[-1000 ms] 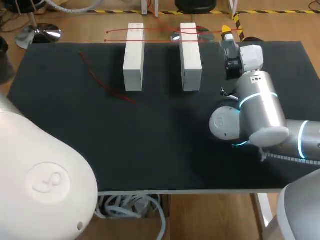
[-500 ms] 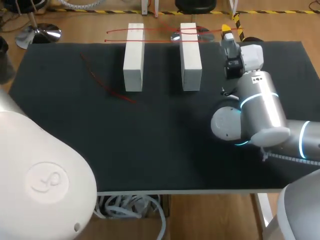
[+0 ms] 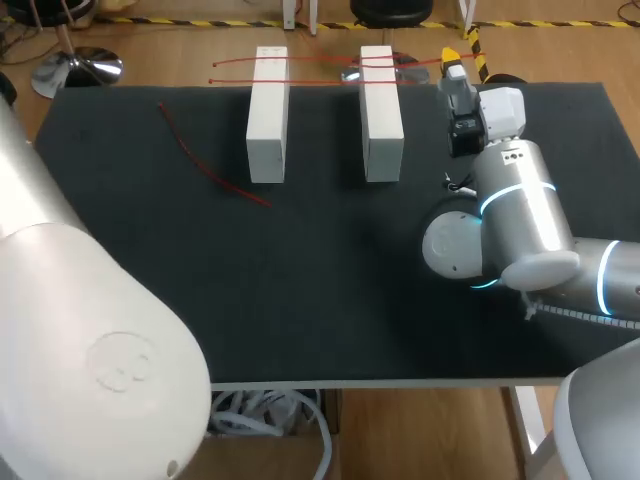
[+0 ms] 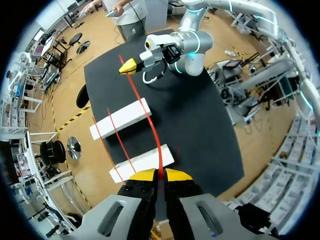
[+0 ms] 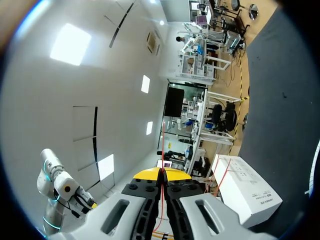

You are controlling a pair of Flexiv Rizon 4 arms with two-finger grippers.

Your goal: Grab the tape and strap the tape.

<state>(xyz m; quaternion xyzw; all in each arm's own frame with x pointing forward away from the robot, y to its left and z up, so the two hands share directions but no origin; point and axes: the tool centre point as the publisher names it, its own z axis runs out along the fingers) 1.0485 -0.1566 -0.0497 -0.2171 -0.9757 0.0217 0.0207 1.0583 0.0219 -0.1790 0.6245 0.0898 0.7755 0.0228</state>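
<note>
- Clamping the near end of the red tape (image 4: 158, 152), my left gripper (image 4: 160, 175) has both yellow tips pressed together on it, so this end is caught.
- Ahead of those fingers the tape passes over the nearer white block (image 4: 137, 165) and then the farther white block (image 4: 120, 120). From this angle I cannot tell whether it touches either one.
- Two other red strands (image 3: 310, 78) lie across the far ends of both blocks. A loose red strip (image 3: 215, 165) lies on the black table (image 3: 320, 280), beside the block on my left.
- At the far end of the tape, my right gripper (image 4: 127, 66) is pinched on it too. In its own wrist view the strand runs out from between the closed tips, with a white block just beside them.
- I judge the grabbing part done: one strand, both ends in my grip, stretched between my two arms.
- Strapping is what remains, as I read it. The tape has yet to be settled across the two blocks alongside the other strands, and then let go at each end.
- In the head view I cannot pick out my left gripper, so I cannot judge from there how high that end sits over the table.
</note>
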